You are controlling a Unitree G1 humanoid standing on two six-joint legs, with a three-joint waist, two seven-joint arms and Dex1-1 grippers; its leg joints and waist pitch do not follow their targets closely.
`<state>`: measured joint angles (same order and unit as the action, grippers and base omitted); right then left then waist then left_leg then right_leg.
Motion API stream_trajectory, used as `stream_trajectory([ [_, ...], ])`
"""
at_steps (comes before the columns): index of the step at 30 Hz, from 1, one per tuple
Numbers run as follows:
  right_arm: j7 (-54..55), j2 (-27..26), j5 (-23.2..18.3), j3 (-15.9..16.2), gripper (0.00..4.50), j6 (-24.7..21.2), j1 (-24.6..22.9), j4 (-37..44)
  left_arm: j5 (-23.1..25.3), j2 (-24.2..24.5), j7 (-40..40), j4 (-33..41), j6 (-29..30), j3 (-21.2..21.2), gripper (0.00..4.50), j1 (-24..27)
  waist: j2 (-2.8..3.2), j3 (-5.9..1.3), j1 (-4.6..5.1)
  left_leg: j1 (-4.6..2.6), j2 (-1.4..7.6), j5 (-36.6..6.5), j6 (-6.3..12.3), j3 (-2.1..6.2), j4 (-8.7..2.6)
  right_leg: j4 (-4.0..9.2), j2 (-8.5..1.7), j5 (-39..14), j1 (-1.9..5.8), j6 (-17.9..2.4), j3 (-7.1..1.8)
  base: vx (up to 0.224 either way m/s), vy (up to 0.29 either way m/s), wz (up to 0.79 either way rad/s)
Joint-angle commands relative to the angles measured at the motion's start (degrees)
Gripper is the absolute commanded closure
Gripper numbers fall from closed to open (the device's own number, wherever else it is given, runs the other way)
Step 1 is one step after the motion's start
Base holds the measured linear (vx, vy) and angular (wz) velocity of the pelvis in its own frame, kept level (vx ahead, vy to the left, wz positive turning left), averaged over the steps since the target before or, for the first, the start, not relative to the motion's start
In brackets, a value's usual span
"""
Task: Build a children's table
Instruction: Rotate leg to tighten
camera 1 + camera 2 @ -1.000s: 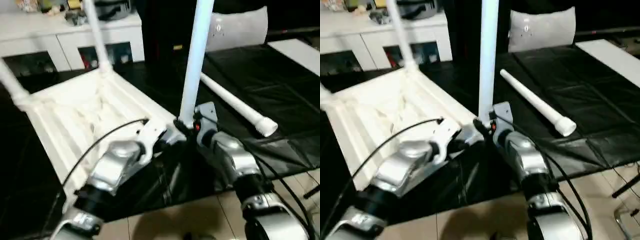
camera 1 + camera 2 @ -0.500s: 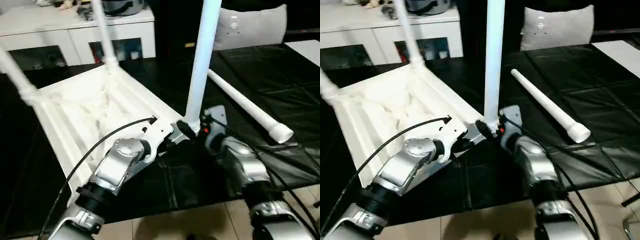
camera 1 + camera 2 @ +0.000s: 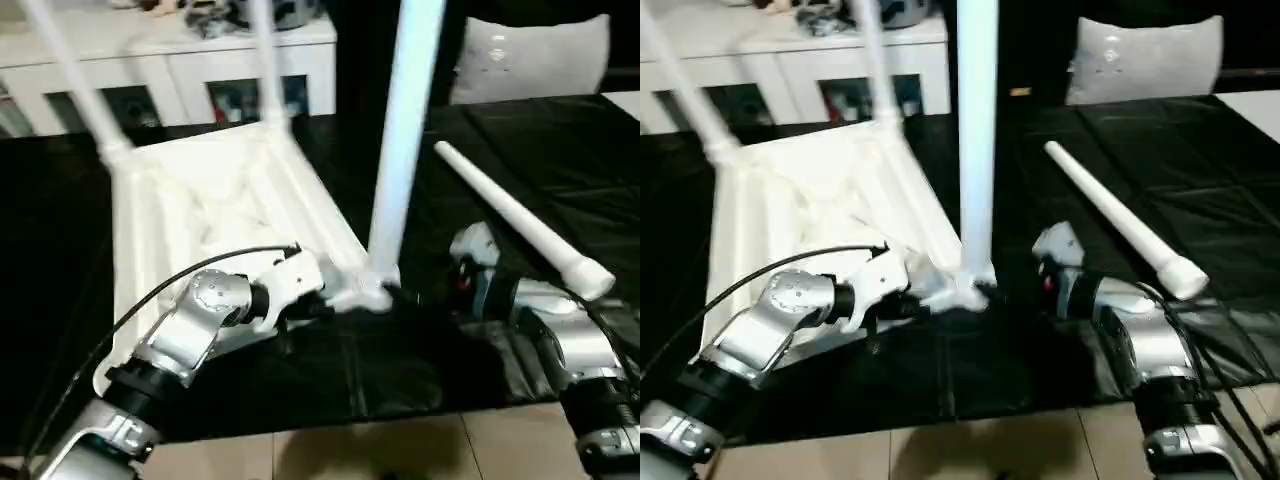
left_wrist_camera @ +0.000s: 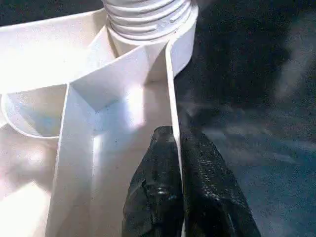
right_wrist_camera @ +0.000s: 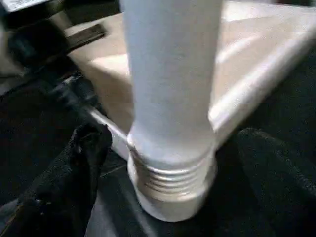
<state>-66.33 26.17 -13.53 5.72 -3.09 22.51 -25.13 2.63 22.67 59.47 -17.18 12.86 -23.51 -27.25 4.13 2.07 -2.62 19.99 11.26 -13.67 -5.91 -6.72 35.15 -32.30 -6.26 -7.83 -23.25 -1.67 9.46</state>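
Table top (image 3: 210, 200) lies upside down on the black mat (image 3: 560, 170), with three legs standing in its corners. The fourth leg (image 3: 520, 222) lies loose on the mat beside it. The left gripper (image 4: 180, 148) pinches the top's edge by the near leg (image 3: 400, 150). The right gripper (image 5: 163, 163) is wide open around that leg, holding nothing. Next, it likely must fetch the loose leg.

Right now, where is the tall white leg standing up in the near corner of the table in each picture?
Left eye view: upright leg, centre, top edge down to the corner socket.
Right eye view: upright leg, centre, beside the left gripper.
Left wrist view: its ribbed threaded foot, top centre.
Right wrist view: upright leg, close, centre.
Shared landmark: the ribbed threads at its foot.
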Motion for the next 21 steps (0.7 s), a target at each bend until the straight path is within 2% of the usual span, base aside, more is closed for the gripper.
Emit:
stream_trajectory([
  [1,-4.9,1.3,0.3,2.0,0.06,0.7,0.2,2.0,0.5,2.0,6.4,-0.4,-2.6,-4.1,4.5,0.1,-0.78,-3.74,-0.1,1.01,1.55,-3.3,9.39,-0.91,-4.17,2.59,-2.53,-14.4,4.17,-10.4,-3.35,0.0,0.0,0.0],
  [4,-7.6,1.3,0.8,3.8,0.06,0.8,1.0,1.7,-0.5,3.3,10.5,0.7,-3.6,-5.1,4.5,0.1,-0.74,-3.77,-0.65,0.81,1.67,-2.6,9.65,-1.04,-4.12,2.36,-2.57,-13.3,3.99,-11.3,-3.5,0.0,0.0,0.0],
  [6,-8.4,1.2,1.3,4.7,0.33,0.9,1.6,0.9,-0.6,3.6,11.5,1.0,-4.0,-5.5,4.5,0.0,-0.81,-3.73,-0.92,0.8,1.72,-2.9,9.3,-1.08,-4.19,2.34,-2.6,-13.9,3.98,-11.4,-3.51,0.0,0.0,0.0],
  [9,-9.5,0.9,2.1,6.0,0.44,1.3,2.7,-0.6,-0.2,3.6,12.6,0.6,-4.8,-5.9,4.5,-0.4,-0.96,-3.67,-1.25,0.72,1.76,-3.6,8.35,-1.15,-4.31,2.43,-2.65,-15.2,3.96,-11.0,-3.67,0.0,0.0,0.0],
  [10,-9.8,0.8,2.1,6.2,0.71,1.5,3.0,-1.1,0.0,3.8,13.1,0.3,-5.1,-6.1,4.5,-0.6,-1.0,-3.6,-1.41,0.78,1.69,-4.2,7.99,-1.2,-4.34,2.49,-2.63,-16.1,3.97,-10.7,-3.75,0.0,0.0,0.0],
  [13,-10.5,0.4,2.0,6.5,0.9,1.4,3.6,-2.0,0.2,3.8,13.5,-0.1,-5.6,-6.5,4.5,-1.0,-1.02,-3.57,-1.87,0.65,1.7,-4.7,7.42,-1.35,-4.36,2.49,-2.66,-16.9,3.85,-10.3,-3.96,0.0,0.0,0.0],
  [14,-11.2,0.1,1.9,6.8,0.9,1.3,4.0,-2.5,0.2,3.6,13.8,-0.4,-5.9,-6.6,4.5,-1.2,-1.23,-3.55,-1.89,0.71,1.64,-5.3,7.25,-1.36,-4.45,2.53,-2.62,-17.7,3.92,-10.1,-3.93,0.0,0.0,0.0],
  [16,-11.5,0.0,1.8,6.9,1.21,1.1,4.0,-2.6,0.2,3.6,13.9,-0.5,-5.9,-6.6,4.5,-1.2,-1.28,-3.42,-1.9,0.71,1.53,-6.2,6.77,-1.44,-4.5,2.7,-2.61,-19.3,3.92,-9.5,-4.0,0.0,0.0,0.0],
  [20,-12.0,-0.1,1.8,7.4,1.42,1.0,4.1,-3.0,0.2,3.7,14.2,-0.4,-5.9,-6.5,4.5,-0.9,-1.33,-3.47,-1.96,0.48,1.59,-6.3,6.38,-1.49,-4.55,2.6,-2.59,-19.2,3.82,-9.7,-4.17,0.0,0.0,0.0],
  [21,-12.1,-0.1,1.8,7.4,1.62,1.0,4.0,-3.1,0.2,3.8,14.2,-0.3,-5.8,-6.5,4.5,-0.8,-1.37,-3.46,-1.92,0.53,1.58,-6.3,6.38,-1.49,-4.57,2.58,-2.55,-19.2,3.86,-9.7,-4.16,0.0,0.0,0.0],
])
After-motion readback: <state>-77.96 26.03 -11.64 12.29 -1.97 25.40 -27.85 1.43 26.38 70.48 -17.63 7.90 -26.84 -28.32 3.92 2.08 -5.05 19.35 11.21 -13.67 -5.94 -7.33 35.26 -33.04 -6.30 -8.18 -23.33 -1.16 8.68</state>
